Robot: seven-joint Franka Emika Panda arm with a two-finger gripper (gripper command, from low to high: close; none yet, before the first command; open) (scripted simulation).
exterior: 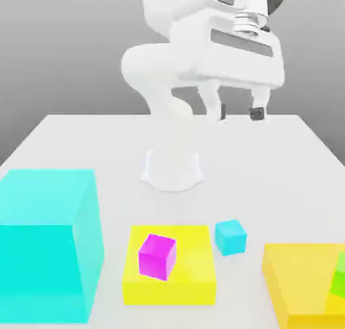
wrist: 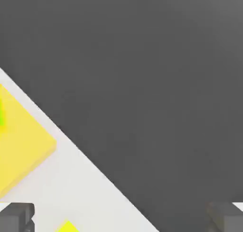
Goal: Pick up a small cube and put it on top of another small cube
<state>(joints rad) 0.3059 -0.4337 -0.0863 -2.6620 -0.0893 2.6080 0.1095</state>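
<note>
Beside yellow slab (exterior: 195,253), small cyan cube (exterior: 230,238).

This is a simulated robot workspace, somewhat like a bare lab. A white robot arm (exterior: 172,85) stands at the far side of a plain pale tabletop (exterior: 269,166), with brightly coloured blocks at the near side: a huge cyan block (exterior: 44,247) on the exterior view's left, a flat yellow slab (exterior: 195,280) near the middle. Behind is smooth grey; possibly an empty backdrop, though its nature is hard to tell.

No readable text or numbers on anything
</note>
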